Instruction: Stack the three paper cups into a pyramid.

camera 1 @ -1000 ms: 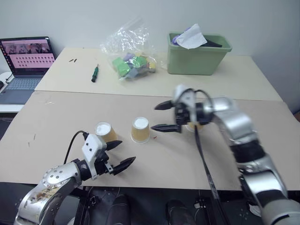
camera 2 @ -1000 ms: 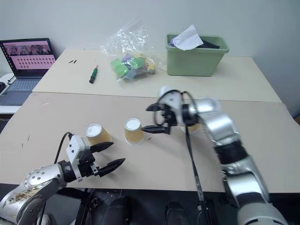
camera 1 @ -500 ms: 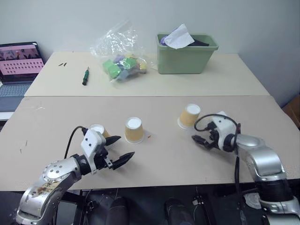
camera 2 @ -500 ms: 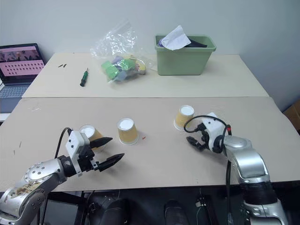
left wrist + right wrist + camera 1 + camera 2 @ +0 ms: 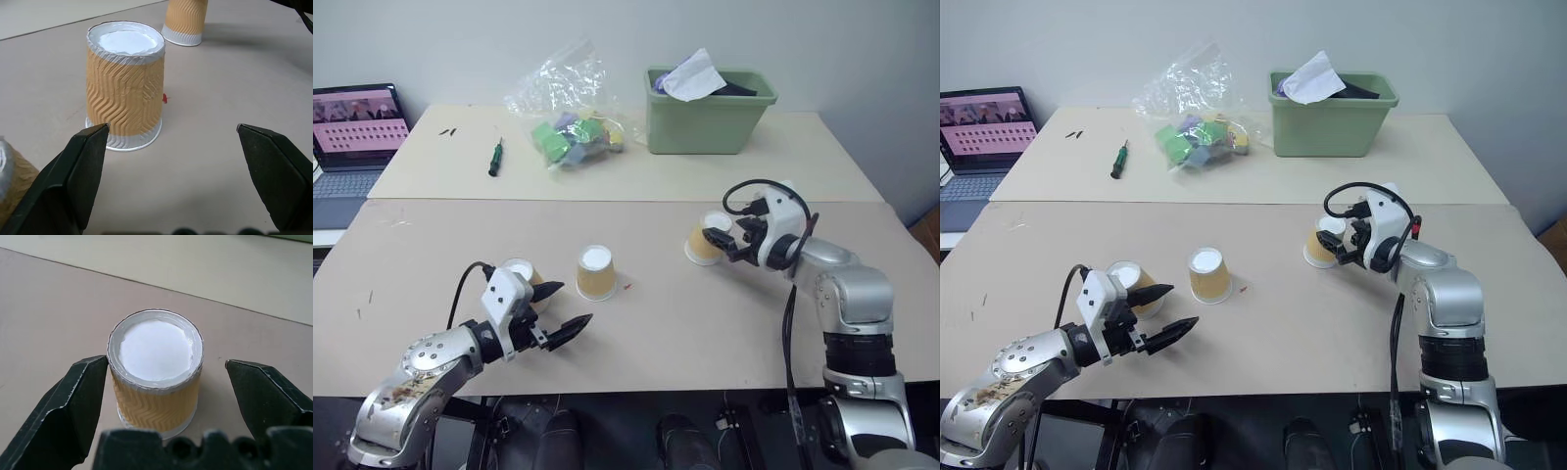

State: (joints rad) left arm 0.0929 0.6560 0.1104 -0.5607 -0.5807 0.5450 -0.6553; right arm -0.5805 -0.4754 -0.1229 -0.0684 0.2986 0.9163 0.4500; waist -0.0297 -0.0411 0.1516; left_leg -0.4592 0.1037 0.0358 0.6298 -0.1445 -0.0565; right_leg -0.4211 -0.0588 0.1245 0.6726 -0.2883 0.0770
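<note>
3 paper cups (image 5: 596, 273), tan ribbed sides, white bases up, unstacked on table (image 5: 656, 323). Left gripper (image 5: 556, 307) wide open, empty; right gripper (image 5: 166, 382) wide open, straddling one cup.

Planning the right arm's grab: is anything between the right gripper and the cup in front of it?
Nothing visible. The right gripper is open, a finger on each side of the upside-down right cup, with bare table around.

cups (image 5: 125, 88): ribbed matt paper, smooth white bases
desk (image 5: 656, 323): matt, smooth
fingers (image 5: 73, 406): matt black plastic
bin (image 5: 705, 116): smooth green plastic
</note>
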